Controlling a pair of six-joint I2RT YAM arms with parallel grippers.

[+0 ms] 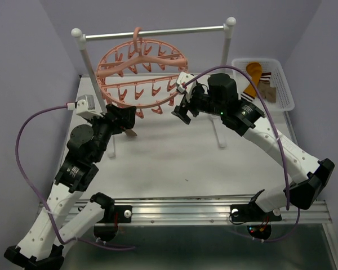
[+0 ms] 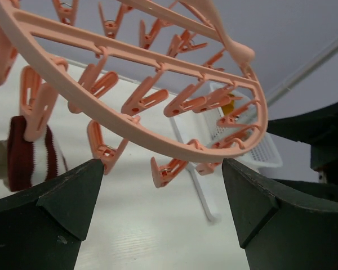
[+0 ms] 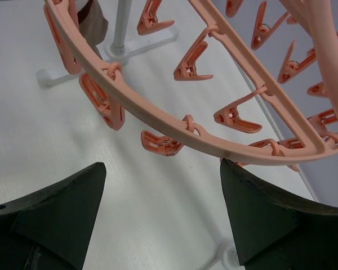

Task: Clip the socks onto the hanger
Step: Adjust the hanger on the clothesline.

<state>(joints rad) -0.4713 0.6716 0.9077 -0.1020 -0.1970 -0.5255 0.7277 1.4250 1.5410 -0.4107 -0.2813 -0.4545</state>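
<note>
Hanger (image 1: 127,66), a salmon-pink plastic ring with spokes, fringed all round with small clips, hooked over metal rail (image 1: 158,32) at back of white table (image 1: 174,163). Hook uppermost, ring tilted with far edge high and near edge low, widest from left to right in the top view. One sock (image 2: 31,157), brown with white-striped cuff, hanging under a clip at the hanger's near-left edge. More socks (image 1: 253,73), one mustard-orange, lying in white basket (image 1: 287,101) at far right.

Left gripper (image 2: 160,167) just beside the hung sock and below the rim, fingers spread wide, empty. Right gripper (image 3: 160,166) under the near-right edge, fingers likewise wide apart, nothing held. One fingertip (image 3: 234,171) close under the rim, contact impossible to tell.
</note>
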